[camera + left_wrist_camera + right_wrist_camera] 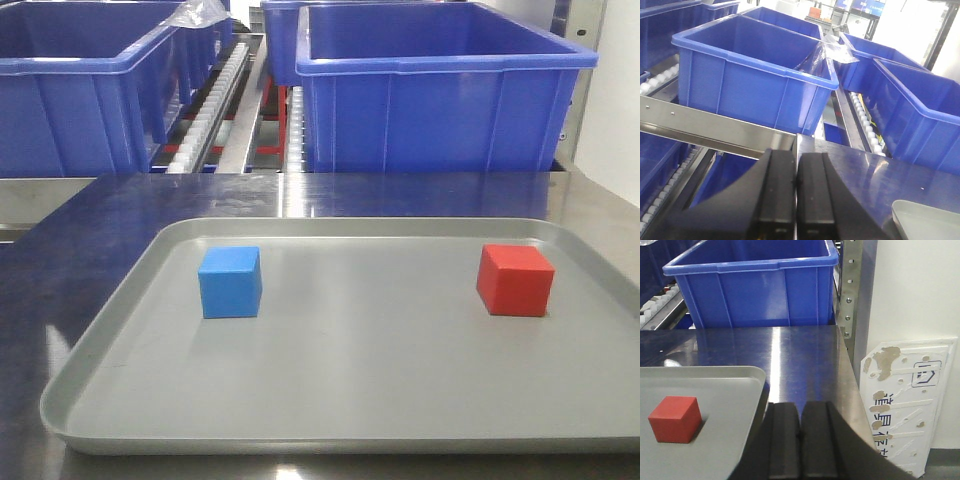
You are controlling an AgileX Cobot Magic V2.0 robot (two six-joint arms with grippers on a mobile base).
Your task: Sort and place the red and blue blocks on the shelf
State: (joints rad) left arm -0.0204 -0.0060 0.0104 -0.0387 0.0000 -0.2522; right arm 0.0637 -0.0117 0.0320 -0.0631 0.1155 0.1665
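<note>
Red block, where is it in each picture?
Front view: the red block sits on the right side of the grey tray.
Left wrist view: not in it; only a corner of the grey tray shows, bottom right.
Right wrist view: the red block is bottom left, on the grey tray.
Shared landmark: the grey tray, seen in all three.

Bright, even overhead light fills all views. The shallow grey rounded-corner tray (pixel 110 400) has a soft sheen; the small matte blue cube (pixel 230 282) and small matte red cube (pixel 515 280) on it throw only faint, short shadows. Behind the tray, the brushed-steel tabletop (pixel 400 195) carries white glare streaks and blue reflections of the large deep-blue plastic bins (pixel 440 100). Far beyond the tray in the left wrist view, the background blows out to white. Detail is slightly soft throughout.
</note>
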